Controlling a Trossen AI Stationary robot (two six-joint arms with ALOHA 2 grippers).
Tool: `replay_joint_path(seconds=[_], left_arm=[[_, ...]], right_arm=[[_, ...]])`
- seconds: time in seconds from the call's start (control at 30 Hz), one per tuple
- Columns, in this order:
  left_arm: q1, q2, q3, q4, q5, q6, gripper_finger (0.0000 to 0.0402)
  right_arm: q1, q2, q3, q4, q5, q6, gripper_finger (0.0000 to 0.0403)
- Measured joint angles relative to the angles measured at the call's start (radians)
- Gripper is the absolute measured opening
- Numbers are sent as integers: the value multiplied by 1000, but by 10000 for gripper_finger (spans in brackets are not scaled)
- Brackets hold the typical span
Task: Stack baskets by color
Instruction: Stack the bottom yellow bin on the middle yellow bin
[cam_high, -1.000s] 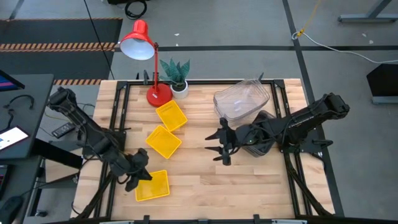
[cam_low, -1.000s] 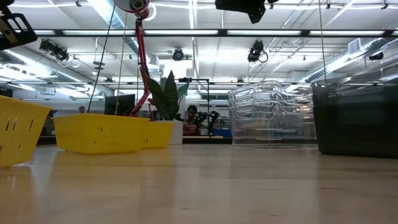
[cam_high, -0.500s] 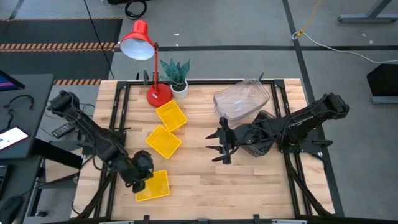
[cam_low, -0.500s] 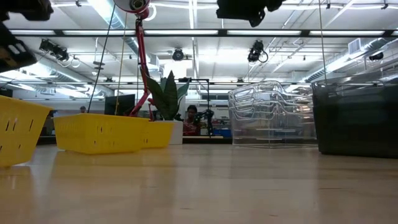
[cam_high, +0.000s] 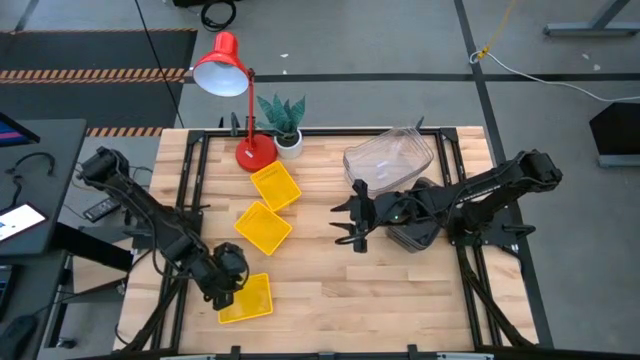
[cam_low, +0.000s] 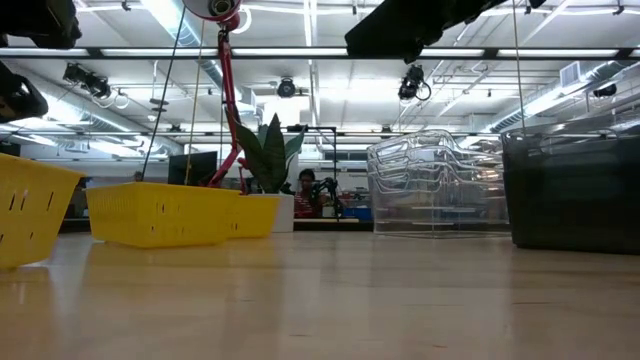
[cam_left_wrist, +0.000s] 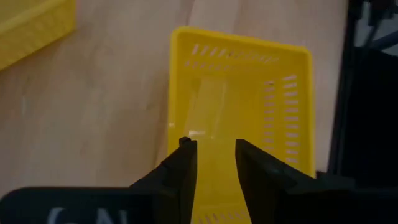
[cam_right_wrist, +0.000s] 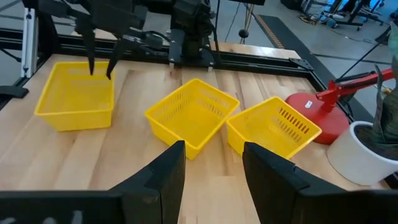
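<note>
Two dark jointed arms, black cabling along links; each hand (cam_high: 351, 222) has flat tapered black fingers (cam_right_wrist: 166, 167).

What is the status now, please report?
Left gripper open over near yellow basket, not gripping. Right gripper open, empty, mid-table. Three yellow baskets unstacked. Nothing blocking.

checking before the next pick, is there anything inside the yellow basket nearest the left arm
Nothing shows inside the yellow basket; its bare floor is visible. The left claw hangs open above its near rim, so the strip of floor behind the fingers is hidden.
</note>
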Motion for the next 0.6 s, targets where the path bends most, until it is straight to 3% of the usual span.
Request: replay_joint_path(seconds=[0.17,0.43,0.6], left_arm=[[3,57,47,-114,4,0,113],[21,207,315,-466,-33,83,112],[21,287,342,-477,-13,76,112]], right_arm=[[-1,0,0,8,-6,0,166],[-1,0,0,24,-7,0,166],[-1,0,0,23,-8,0,166]])
